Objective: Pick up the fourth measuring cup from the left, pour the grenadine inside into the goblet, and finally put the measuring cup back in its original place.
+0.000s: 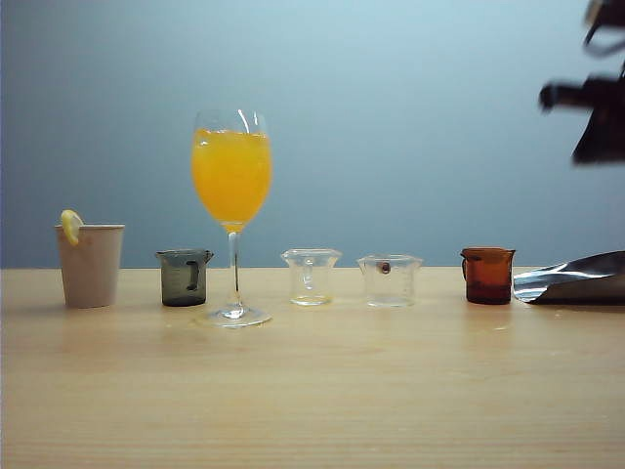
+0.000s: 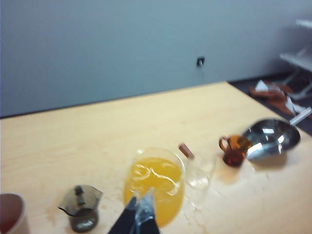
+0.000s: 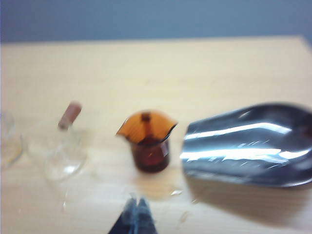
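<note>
Overhead, my left wrist view shows the shut left gripper (image 2: pixel 139 214) above the tall clear stemmed goblet (image 2: pixel 155 187) of orange juice. My right wrist view reveals dark red grenadine (image 3: pixel 150 158) low inside the amber-brown handled measuring cup (image 3: pixel 148 140), upright beside a shiny metal scoop (image 3: pixel 248 144); the right gripper (image 3: pixel 136 212) hovers near it, fingers pressed together.

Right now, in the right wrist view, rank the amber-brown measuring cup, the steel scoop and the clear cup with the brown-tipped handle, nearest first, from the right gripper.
1. Amber-brown measuring cup: directly ahead of the shut right gripper.
2. Shiny steel scoop: just beside the amber cup, on the table's outer side.
3. Clear measuring cup with brown-tipped handle: off to the other side, towards the row's middle.
</note>
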